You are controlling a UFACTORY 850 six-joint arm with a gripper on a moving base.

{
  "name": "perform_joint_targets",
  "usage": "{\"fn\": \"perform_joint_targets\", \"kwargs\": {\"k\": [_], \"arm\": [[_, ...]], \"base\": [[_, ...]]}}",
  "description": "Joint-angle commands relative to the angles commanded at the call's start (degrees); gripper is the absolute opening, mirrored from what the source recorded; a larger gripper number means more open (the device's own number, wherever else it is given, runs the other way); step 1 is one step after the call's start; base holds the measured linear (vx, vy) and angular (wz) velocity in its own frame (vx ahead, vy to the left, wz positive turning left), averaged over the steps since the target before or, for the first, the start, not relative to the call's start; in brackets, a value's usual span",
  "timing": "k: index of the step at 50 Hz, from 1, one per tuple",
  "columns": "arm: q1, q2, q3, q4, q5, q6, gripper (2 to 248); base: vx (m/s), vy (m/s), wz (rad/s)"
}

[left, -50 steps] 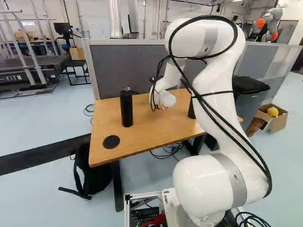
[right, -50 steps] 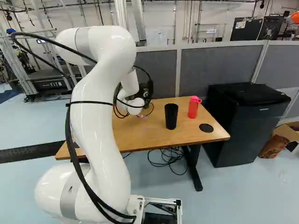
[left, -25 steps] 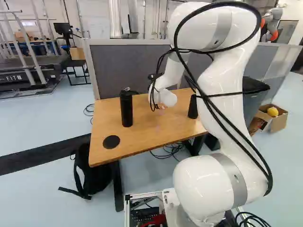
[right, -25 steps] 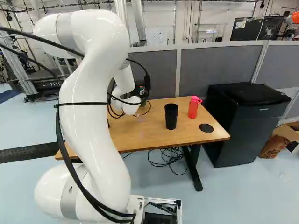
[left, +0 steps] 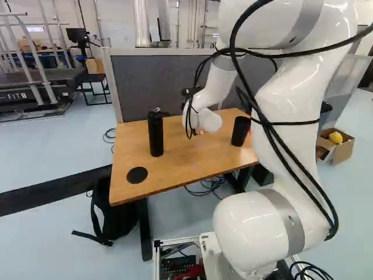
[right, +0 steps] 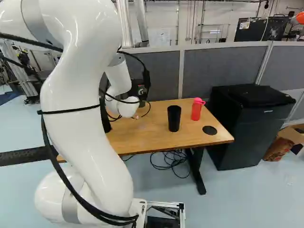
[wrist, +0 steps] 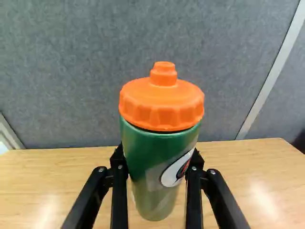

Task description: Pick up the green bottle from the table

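The black gripper (right: 138,89) shows partly behind the white wrist in the right base view, over the far part of the wooden table (right: 156,135); its fingertips are hidden there. In the wrist view the gripper (wrist: 153,183) is shut on the green bottle (wrist: 155,155), one finger against each side of its body, below the orange cap. The bottle stands nearly upright between them. Whether its base touches the table, I cannot tell.
A black bottle (left: 155,134) and a black cup (right: 174,118) stand on the table, with a red bottle (right: 196,110) near the cup. Grey partitions (right: 223,66) rise behind. A black cabinet (right: 247,126) stands beside the table. Another robot (left: 335,26) is far back.
The arm's upper part has swung back and outward, towards the cameras. The wrist and gripper have drawn back slightly, shifting left in the right base view. The base has not moved.
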Motion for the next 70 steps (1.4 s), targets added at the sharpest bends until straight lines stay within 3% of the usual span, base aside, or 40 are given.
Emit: {"fn": "perform_joint_targets", "kwargs": {"k": [29,70], "arm": [[0.33,11.03,8.88,0.0,0.0,0.0,109],[-0.35,15.8,13.72,0.45,-1.9,0.0,109]], "base": [[0.0,0.0,0.0],[0.0,0.0,0.0]]}}
